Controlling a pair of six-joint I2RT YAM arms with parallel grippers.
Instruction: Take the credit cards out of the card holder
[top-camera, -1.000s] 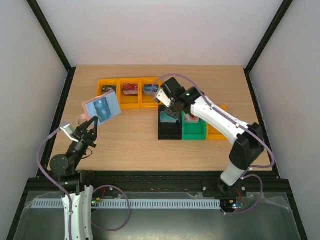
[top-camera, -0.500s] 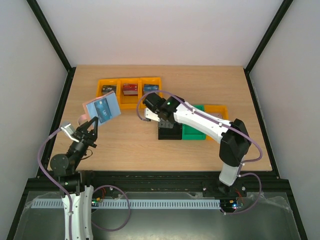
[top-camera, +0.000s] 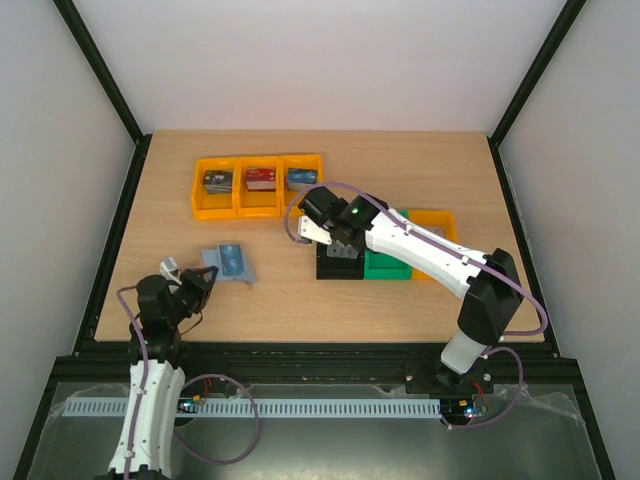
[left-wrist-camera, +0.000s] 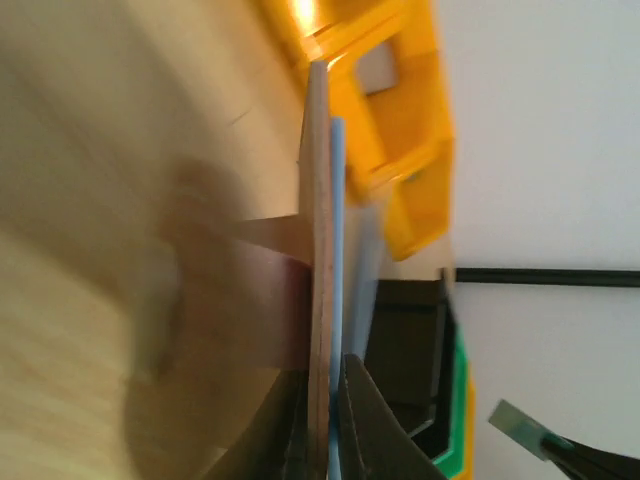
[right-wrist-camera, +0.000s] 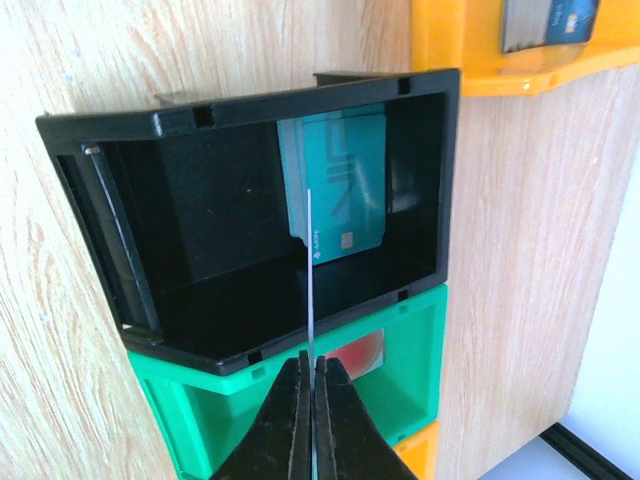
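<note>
The card holder (top-camera: 228, 262) is spread open, pale blue side up, low at the table's front left, with a dark credit card (top-camera: 231, 258) showing in it. My left gripper (top-camera: 197, 284) is shut on its near edge. In the left wrist view, the fingers (left-wrist-camera: 368, 420) pinch the brown and blue layers of the holder (left-wrist-camera: 318, 200). My right gripper (top-camera: 338, 243) hangs over the black bin (top-camera: 338, 266), shut on a thin credit card (right-wrist-camera: 311, 270) seen edge-on. A teal credit card (right-wrist-camera: 342, 180) lies inside the black bin (right-wrist-camera: 200, 130).
A row of orange bins (top-camera: 258, 208) with card stacks stands at the back left. A green bin (top-camera: 388, 268) and another orange bin (top-camera: 438, 222) sit right of the black one. The right arm stretches across the table's middle.
My left arm has dropped, bringing the card holder from high above the table to a lower height, still in the air. My right gripper swung left, then back over the black bin.
</note>
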